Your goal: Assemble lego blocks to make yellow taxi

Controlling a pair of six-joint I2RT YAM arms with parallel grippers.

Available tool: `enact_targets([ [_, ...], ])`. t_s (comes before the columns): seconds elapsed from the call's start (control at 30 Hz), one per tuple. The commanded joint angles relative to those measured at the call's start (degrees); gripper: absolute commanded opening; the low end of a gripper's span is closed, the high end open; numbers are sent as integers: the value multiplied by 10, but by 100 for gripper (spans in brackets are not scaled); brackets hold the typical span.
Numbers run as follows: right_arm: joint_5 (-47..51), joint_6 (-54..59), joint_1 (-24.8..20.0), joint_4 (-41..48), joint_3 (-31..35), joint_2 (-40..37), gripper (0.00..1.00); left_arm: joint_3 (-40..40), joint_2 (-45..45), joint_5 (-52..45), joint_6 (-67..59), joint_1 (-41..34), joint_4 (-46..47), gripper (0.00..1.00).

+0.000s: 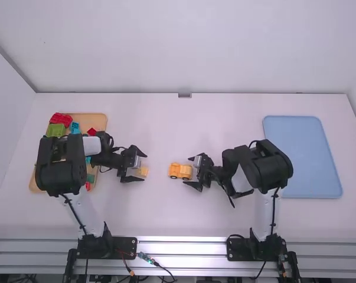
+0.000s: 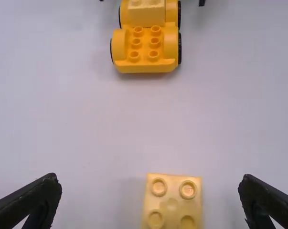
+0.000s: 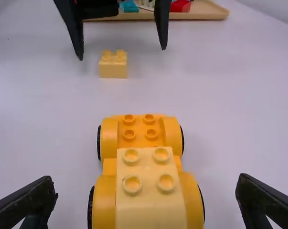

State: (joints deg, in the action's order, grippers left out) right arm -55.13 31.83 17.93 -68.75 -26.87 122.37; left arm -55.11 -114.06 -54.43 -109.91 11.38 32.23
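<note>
"Yellow, and pale with it, is the loose block in front of me. It rests on the white table, studs up. My left gripper has it between its fingers, but they stand wide apart, with a gap on each side of it. I've hold of nothing. What about you?"

"Much the same here. My right gripper is spread wide too, with nothing in its grip. The deeper yellow wheeled base stands on the table ahead of me, between my fingers and touching neither. It has a pale yellow block fixed on the end nearer me, four studs on top."

"And the end towards me is bare, six studs showing and a black wheel at each side. There's a stretch of table between it and my loose block."

"From my wrist I can see that block as well, with your open fingers reaching past it on either side. What's under your arm?"

"A tan tray, at the left of the table. I make out red blocks, a green block and blue blocks in it. And beside you?"

"A flat blue tray, off to the right."
</note>
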Motion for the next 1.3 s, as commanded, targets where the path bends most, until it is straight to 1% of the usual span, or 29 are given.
enact_targets([
  [0.0,-9,-3,2,17,-23,4,99,11,-25,-16,6,3,0,99],
  [0.1,-36,1,0,26,-29,4,99,10,-33,-16,-22,3,26,99],
  [0.2,-30,2,0,19,-24,4,99,8,-33,-14,-35,6,35,99],
  [0.43,-15,-3,0,-23,-3,4,99,4,-33,6,16,4,16,99],
  [0.47,-16,-3,0,-32,1,4,99,4,-33,7,14,6,17,97],
  [0.5,-14,-4,0,-38,3,4,99,4,-33,8,15,7,17,92],
  [0.53,-13,-3,2,-44,6,4,99,4,-33,12,15,7,17,81],
  [0.57,-10,-3,2,-45,8,4,99,4,-33,14,15,5,17,74],
  [0.6,-5,-3,1,-44,8,4,99,4,-33,16,15,5,17,71],
  [0.63,0,-3,0,-37,5,4,99,4,-33,15,15,7,17,70],
  [0.67,-3,-3,0,-25,1,4,99,4,-33,13,15,8,17,67],
  [0.73,-6,-3,0,-15,-4,4,99,4,-33,14,15,8,17,64],
  [0.77,-10,-3,0,6,-14,4,99,4,-33,16,16,5,17,59],
  [0.8,-10,-3,0,17,-19,4,99,4,-33,16,16,5,17,58],
  [0.87,-10,-3,2,34,-26,4,99,4,-33,15,15,8,17,57],
  [0.9,-10,5,4,44,-31,4,99,4,-33,12,15,8,16,54],
  [1.0,-9,19,11,60,-36,4,99,4,-33,12,16,5,14,53],
  [1.07,-5,22,15,71,-40,4,99,4,-33,12,16,5,15,50],
  [1.13,-1,22,19,73,-40,4,99,4,-33,11,16,7,15,45],
  [1.2,-1,23,20,60,-34,4,99,4,-33,12,15,4,14,42],
  [1.23,-1,28,19,52,-29,4,99,4,-33,11,15,4,15,39],
  [1.27,-1,30,19,50,-28,4,99,4,-33,11,15,4,15,39],
])
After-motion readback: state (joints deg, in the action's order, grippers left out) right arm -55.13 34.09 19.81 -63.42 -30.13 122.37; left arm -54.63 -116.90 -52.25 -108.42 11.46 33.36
